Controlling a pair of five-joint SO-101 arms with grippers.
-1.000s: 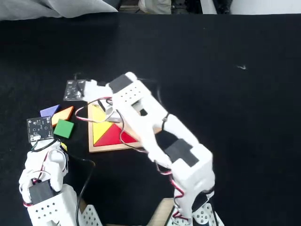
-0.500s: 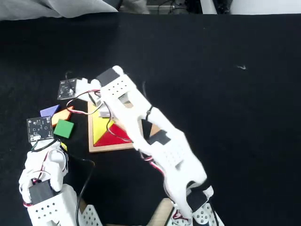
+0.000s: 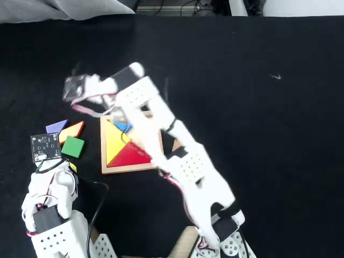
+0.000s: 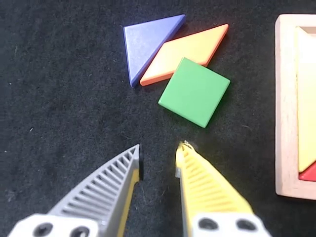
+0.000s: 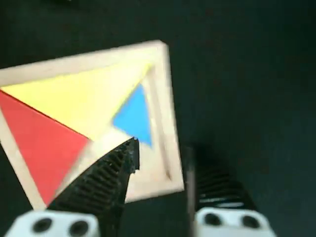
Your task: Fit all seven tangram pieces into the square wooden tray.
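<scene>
The square wooden tray (image 3: 129, 167) holds a yellow triangle (image 3: 114, 141), a red triangle (image 3: 131, 155) and a small blue triangle (image 3: 123, 127). On the cloth to its left lie a green square (image 4: 194, 91), an orange parallelogram (image 4: 185, 52) and a violet-blue triangle (image 4: 145, 42), all three touching. My left gripper (image 4: 159, 155) is open and empty, just short of the green square. My right gripper (image 5: 160, 153) hangs open and empty above the tray's corner (image 5: 165, 113) beside the blue triangle (image 5: 134, 116). The right arm (image 3: 145, 102) crosses over the tray.
Black cloth covers the whole table (image 3: 258, 134), with wide free room to the right and at the back. The left arm (image 3: 51, 199) stands at the front left. A grey fabric bundle (image 3: 64, 8) lies at the far left edge.
My right arm has moved toward the back, off the tray's middle. The small blue triangle now shows lying in the tray. The left arm has kept still.
</scene>
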